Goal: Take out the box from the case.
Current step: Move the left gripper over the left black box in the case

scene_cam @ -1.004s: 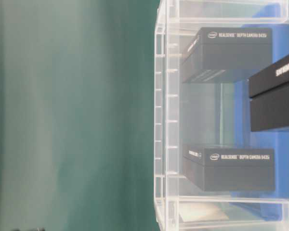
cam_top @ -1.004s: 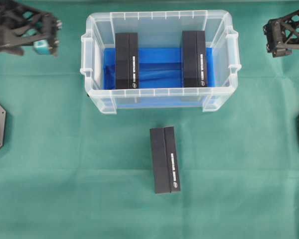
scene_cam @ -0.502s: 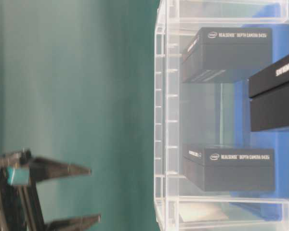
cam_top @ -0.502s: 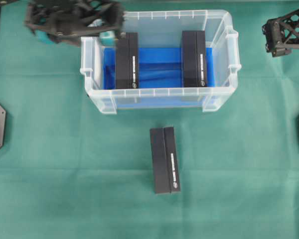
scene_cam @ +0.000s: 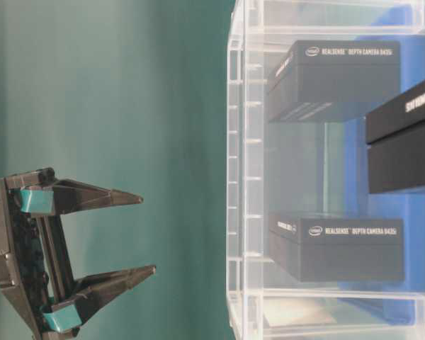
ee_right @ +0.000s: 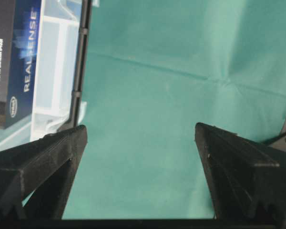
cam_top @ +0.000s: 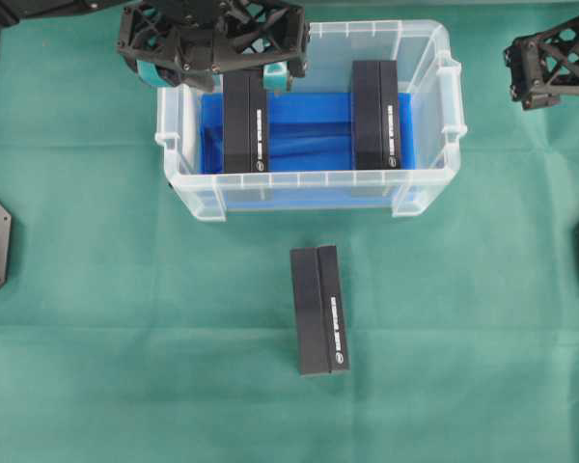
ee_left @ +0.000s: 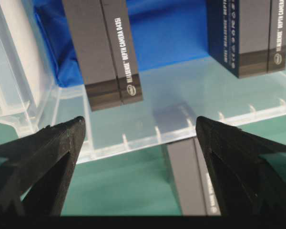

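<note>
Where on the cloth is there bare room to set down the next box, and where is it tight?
Bare cloth lies left of the box outside, and more to its right, below the case. Inside the case, a blue strip between the left box and right box is free. It is tight at the case's back-left, where the open left gripper hangs over the left box.

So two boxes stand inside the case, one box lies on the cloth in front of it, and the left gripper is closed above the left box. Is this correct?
Not quite: the left gripper is open, not closed; the left wrist view shows its jaws spread wide with nothing between them. The rest holds: two boxes, the left box and the right box, stand inside the case, and one box lies on the cloth.
</note>
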Tool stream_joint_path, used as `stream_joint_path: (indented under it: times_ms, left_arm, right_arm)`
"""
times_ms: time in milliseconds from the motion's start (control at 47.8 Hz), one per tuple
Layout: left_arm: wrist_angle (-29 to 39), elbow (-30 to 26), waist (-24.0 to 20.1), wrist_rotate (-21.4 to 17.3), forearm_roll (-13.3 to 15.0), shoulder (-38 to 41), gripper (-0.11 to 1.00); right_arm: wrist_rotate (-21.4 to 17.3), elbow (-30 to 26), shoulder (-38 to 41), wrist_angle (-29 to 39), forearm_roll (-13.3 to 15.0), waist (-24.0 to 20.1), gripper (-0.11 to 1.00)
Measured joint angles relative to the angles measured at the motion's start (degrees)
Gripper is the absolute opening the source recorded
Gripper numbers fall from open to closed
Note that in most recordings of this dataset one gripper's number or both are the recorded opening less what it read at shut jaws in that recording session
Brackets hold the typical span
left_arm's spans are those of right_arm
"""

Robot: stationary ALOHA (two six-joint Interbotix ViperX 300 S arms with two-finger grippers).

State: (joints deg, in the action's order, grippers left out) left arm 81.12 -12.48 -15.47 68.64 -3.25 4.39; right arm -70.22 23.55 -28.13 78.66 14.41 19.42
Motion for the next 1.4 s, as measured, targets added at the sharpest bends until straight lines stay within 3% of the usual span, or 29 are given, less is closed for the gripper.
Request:
stream_joint_path:
  times_ms: [377, 1402]
  left_arm:
    - [0.2, 0.2, 0.1, 0.1, -2.0, 0.0, 0.97]
    - [-1.8, 3.9, 0.0, 1.7, -3.4, 0.1, 0.97]
  right_arm:
    - [0.0, 0.1, 0.0, -1.1, 0.0, 0.0, 0.91]
    - [0.0, 0.4, 0.0, -1.1, -0.1, 0.0, 0.91]
